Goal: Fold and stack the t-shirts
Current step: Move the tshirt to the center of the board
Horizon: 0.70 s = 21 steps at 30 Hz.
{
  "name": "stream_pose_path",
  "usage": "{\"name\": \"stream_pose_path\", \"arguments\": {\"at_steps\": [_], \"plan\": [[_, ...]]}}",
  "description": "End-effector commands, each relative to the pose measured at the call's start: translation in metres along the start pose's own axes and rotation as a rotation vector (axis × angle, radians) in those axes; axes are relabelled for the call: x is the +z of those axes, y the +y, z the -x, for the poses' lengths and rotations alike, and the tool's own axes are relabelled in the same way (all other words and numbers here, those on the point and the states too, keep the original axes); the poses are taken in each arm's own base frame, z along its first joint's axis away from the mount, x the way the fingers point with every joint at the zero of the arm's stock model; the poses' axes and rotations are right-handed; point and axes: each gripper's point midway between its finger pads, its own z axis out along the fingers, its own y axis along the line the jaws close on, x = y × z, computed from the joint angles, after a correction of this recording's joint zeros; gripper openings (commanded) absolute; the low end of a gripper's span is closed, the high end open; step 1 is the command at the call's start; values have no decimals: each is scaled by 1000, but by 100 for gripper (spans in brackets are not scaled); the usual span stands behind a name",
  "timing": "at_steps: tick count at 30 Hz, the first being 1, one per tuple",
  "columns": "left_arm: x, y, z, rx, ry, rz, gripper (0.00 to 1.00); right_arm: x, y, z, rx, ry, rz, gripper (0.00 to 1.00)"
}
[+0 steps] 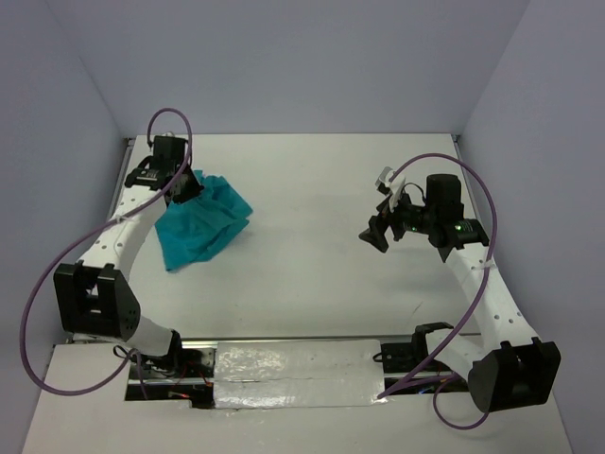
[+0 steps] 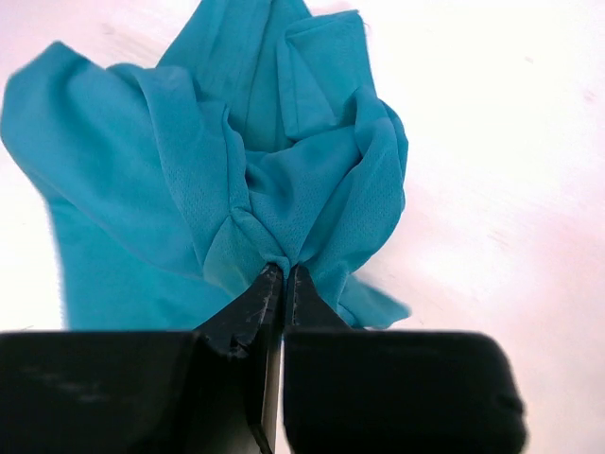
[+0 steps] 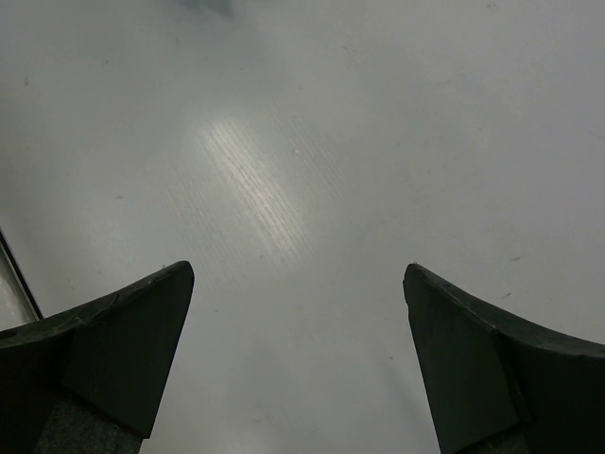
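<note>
The teal t-shirt (image 1: 203,224) lies crumpled at the far left of the white table. My left gripper (image 1: 182,187) is at its far edge, shut on a bunch of the cloth. In the left wrist view the jaws (image 2: 284,274) pinch a gathered fold of the t-shirt (image 2: 189,161), which spreads out in front of them. My right gripper (image 1: 376,234) is open and empty over the right middle of the table, well apart from the shirt. In the right wrist view its gripper (image 3: 298,274) shows only bare table between the fingers. The collar and chest mark are hidden in the folds.
The white table (image 1: 312,199) is walled at the back and on both sides. A strip of shiny tape (image 1: 293,378) runs along the near edge between the arm bases. Purple cables loop off both arms.
</note>
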Motion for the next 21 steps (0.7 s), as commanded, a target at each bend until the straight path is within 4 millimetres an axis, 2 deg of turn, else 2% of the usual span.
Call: {"name": "stream_pose_path", "arguments": {"at_steps": [1,4,7,10,13,14,18,21], "plan": [[-22,-18,1,44,18,-86,0,-1,-3,16,-42,-47,-9,99],[-28,-35,-1,59,27,-156,0,-2,-2,16,-45,-46,-10,99],[-35,-68,-12,96,69,-282,0,-3,-2,16,-47,-44,-18,99],[-43,-114,-42,169,143,-413,0,-4,0,14,-45,-43,-17,99],[-49,-140,-63,216,184,-477,0,-4,0,13,-44,-43,-17,99],[-52,-154,-79,252,210,-502,0,-5,1,13,-45,-43,-20,99],[-57,-191,-123,326,279,-561,0,-5,1,10,-42,-37,-24,100],[-56,-206,-142,360,305,-576,0,-6,0,11,-41,-38,-31,99]]}}
